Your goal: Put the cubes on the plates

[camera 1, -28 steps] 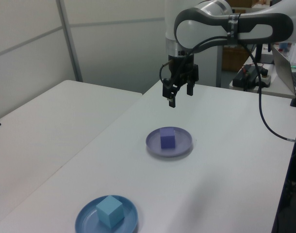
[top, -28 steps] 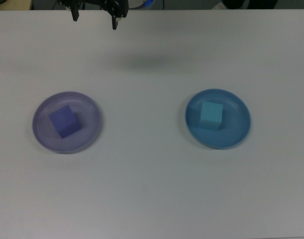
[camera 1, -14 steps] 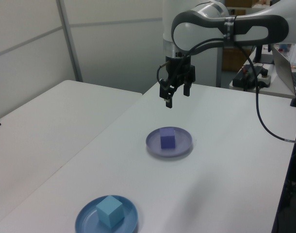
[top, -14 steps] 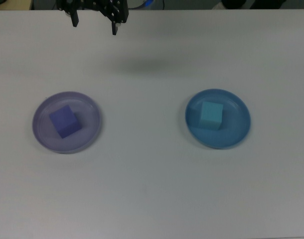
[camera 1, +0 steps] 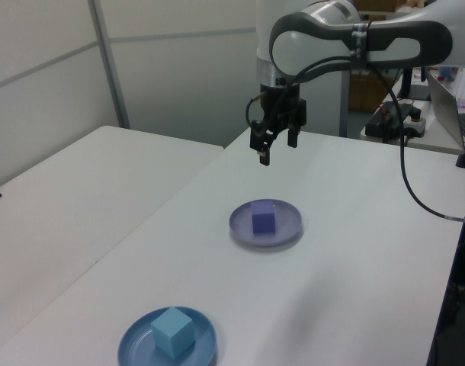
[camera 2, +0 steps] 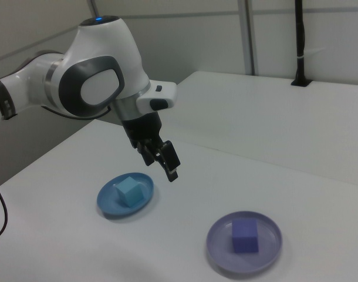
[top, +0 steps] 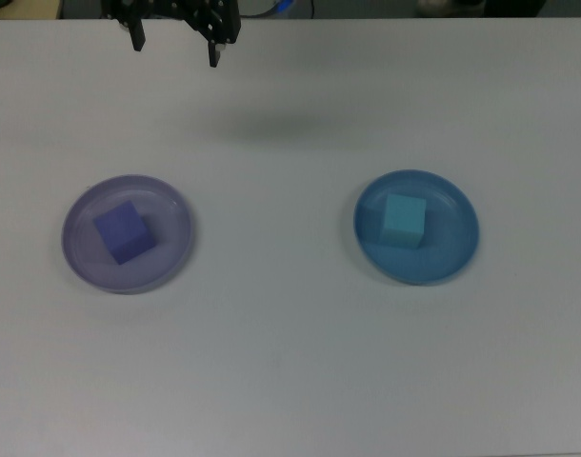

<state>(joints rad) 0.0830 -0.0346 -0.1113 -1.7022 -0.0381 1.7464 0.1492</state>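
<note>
- Black two-finger tool (camera 1: pixel 274 145) hangs open and empty, high above the white surface (top: pixel 290 362), beyond the pale lavender round plate (camera 1: pixel 266 223) on its far side in the left view.
- Over the last second the tool has drifted a little in over the table, staying at about the same height; its fingers (top: pixel 214 52) stay spread with nothing between them.
- Violet-purple matte cube (top: pixel 125 231) rests inside the lavender plate, roughly central, and has not shifted.
- Light turquoise matte cube (top: pixel 404 220) rests inside the medium blue round plate (top: pixel 462 249), which lies well apart from the lavender plate, on the top view's right; it too is unmoved.
- Judged from this, both cubes are already placed, one per plate, so the task looks finished though the arm is edging slowly in over the table.
- Nothing near the lavender plate seems at risk: the tool is clear of both dishes.
</note>
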